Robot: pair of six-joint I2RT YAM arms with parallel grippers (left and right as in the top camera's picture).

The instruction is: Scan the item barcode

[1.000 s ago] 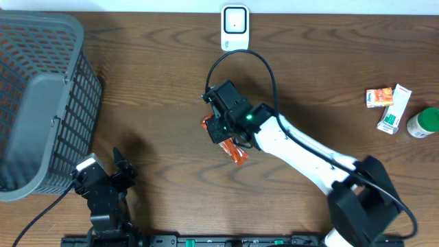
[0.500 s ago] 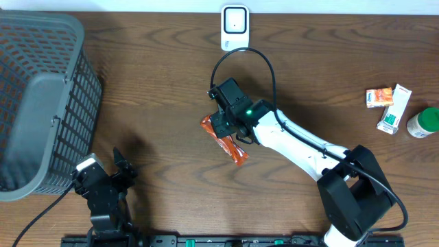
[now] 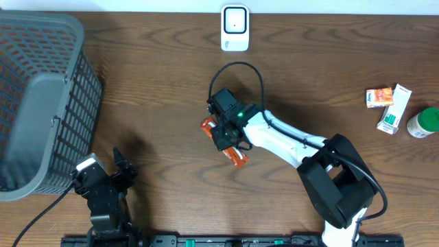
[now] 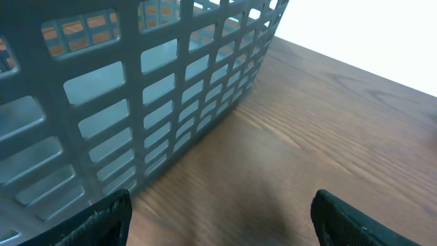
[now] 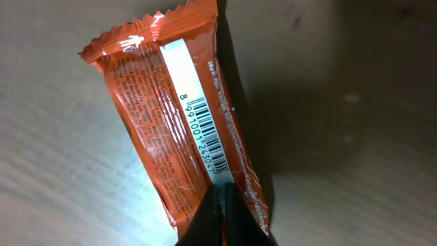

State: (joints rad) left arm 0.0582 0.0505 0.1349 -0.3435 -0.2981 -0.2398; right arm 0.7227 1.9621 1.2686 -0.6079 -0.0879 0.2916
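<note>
On the desk [image 3: 158,89], the right hand [image 5: 222,203] is pinched shut on the bar [image 5: 167,130]; the left hand [image 4: 222,220] gapes wide, empty.

The right arm [image 3: 288,140] rises from its base at 5 o'clock in the overhead view and stretches its white link toward 10 o'clock, to mid-table. The right gripper [image 3: 223,134] points down, its fingertips [image 5: 212,219] pressed together. The left arm [image 3: 106,206] sits folded at 7 o'clock. The left gripper [image 3: 106,171] has its fingers [image 4: 102,219] spread wide, holding nothing.
</note>
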